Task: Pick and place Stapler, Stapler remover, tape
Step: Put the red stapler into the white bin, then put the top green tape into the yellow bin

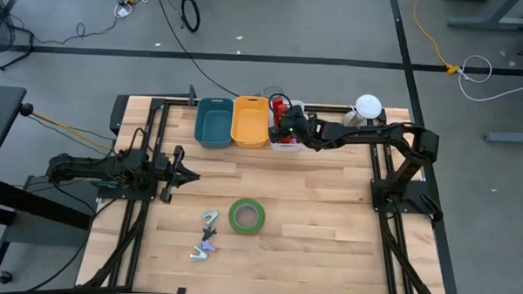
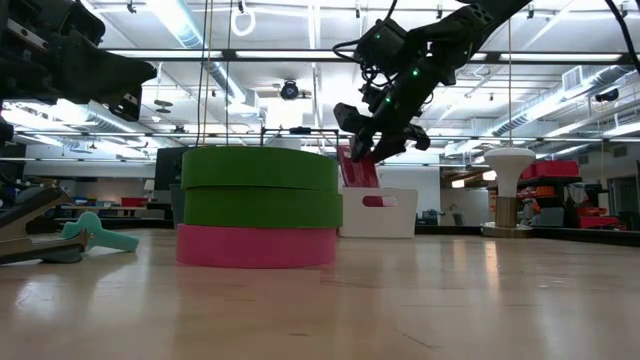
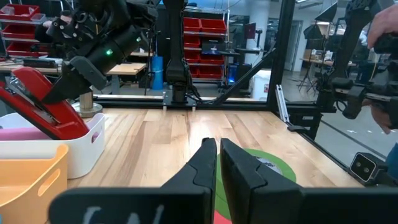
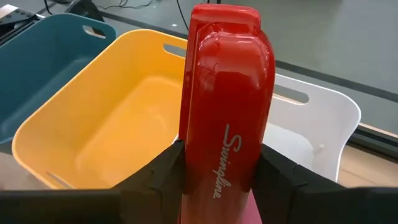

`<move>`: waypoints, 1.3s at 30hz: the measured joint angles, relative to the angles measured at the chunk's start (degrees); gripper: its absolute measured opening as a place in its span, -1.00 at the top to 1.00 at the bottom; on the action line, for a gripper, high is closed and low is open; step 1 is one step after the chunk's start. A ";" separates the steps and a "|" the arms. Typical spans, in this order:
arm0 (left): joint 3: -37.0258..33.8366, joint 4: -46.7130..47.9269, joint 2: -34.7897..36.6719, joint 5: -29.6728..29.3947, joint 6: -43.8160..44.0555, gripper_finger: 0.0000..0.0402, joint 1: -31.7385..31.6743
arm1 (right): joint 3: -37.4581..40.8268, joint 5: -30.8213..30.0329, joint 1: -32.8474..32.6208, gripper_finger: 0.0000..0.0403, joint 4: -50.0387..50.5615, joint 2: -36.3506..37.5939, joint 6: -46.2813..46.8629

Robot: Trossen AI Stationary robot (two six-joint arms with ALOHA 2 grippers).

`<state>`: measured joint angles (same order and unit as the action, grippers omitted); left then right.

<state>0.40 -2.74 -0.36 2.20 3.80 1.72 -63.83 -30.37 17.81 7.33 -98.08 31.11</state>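
My right gripper is opening around the red stapler at the far side of the table, above the white bin. In the left wrist view the stapler stands tilted in that bin. The green tape, with a pink layer underneath, lies flat on the table's near middle. Four small staple removers lie left of it. My left gripper waits shut and level at the table's left, touching nothing. My right gripper has the stapler's two long sides between its two fingers. The fingers come slanting down from the table's right and lie along the stapler. The stapler is tilted, its lower end down inside the white bin and its other end raised above the rim.
A yellow bin and a teal bin stand in a row left of the white bin. A white lamp-like object sits at the far right. Bare wood lies between the bins and the tape.
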 joint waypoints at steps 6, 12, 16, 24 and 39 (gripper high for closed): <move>0.00 -0.02 0.00 0.02 0.00 0.87 0.00 | -0.14 1.08 0.19 -0.10 -0.30 0.18 0.52; -0.02 -0.02 0.00 0.02 0.00 0.87 0.00 | -0.13 2.48 0.71 -0.30 -0.32 0.28 0.29; 0.00 -0.02 0.02 0.02 0.00 0.87 0.01 | -0.13 2.53 1.06 -0.34 -0.43 1.23 -0.06; 0.00 -0.02 0.02 0.00 0.02 0.87 0.00 | -0.13 -2.37 1.26 -0.30 -0.57 6.40 -1.79; -0.01 -0.02 0.01 0.00 0.00 0.87 0.02 | -0.09 0.69 1.89 -0.23 0.26 14.62 -6.62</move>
<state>0.39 -2.76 -0.35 2.20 3.79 1.74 -63.92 -29.68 19.70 7.59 -83.46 24.49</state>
